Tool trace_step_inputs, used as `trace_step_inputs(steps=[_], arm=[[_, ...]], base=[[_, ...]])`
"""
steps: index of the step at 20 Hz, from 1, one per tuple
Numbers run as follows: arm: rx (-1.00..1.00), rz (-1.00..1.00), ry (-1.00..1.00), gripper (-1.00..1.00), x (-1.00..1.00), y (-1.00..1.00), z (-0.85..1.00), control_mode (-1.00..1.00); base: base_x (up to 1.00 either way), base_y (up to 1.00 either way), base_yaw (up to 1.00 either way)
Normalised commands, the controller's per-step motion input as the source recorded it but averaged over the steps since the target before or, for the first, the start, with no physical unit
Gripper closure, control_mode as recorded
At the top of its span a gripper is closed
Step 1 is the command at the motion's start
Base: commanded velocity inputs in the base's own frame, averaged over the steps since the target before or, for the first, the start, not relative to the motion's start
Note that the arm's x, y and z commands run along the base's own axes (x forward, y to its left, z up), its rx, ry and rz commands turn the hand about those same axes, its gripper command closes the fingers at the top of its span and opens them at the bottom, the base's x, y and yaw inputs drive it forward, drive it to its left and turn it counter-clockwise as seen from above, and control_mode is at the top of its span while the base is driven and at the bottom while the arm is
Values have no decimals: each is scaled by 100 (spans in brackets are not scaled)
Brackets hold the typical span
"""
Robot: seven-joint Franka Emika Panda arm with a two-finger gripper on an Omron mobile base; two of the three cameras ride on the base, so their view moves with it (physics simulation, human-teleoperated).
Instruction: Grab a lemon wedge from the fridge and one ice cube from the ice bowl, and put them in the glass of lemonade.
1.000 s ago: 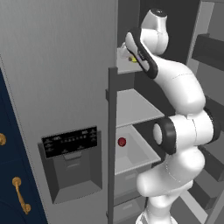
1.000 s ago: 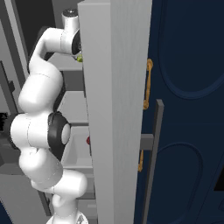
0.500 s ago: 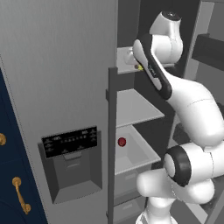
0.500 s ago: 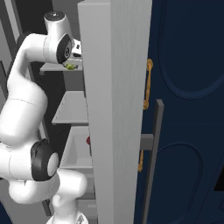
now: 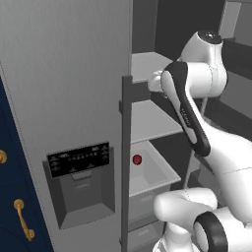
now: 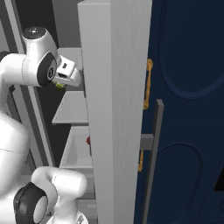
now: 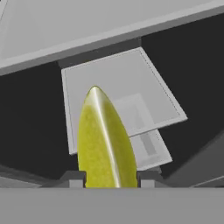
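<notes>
Fingers (image 7: pixel 110 179) pinching lemon wedge (image 7: pixel 105 141), held in air inside open fridge (image 5: pixel 74 98) above grey shelves (image 7: pixel 127 87); red fruit (image 5: pixel 137 159) in lower bin.

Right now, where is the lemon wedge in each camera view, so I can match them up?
Left base view: I can't make it out; the arm's in front of the shelf.
Right base view: lemon wedge, small, under the gripper, upper left.
Hand view: large, bottom centre, between the fingertips.
Shared landmark: the fridge's grey shelves.
</notes>
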Motion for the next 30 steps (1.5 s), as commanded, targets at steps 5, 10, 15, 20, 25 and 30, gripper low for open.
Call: trace_step_inputs(steps=[5,10,15,20,25,30], arm=[[0,-10,4,100,-77,0,-80,-100],[0,-7,10,100,-36,0,-71,-100],[0,-1,7,100,-8,0,-40,-100],[2,0,0,100,-16,0,-14,-100],[0,0,0,100,-10,0,0,100],[0,0,0,100,0,0,0,100]], base=[[0,0,0],[0,0,0],[0,0,0],[0,0,0],[-20,0,0],[-98,28,0]])
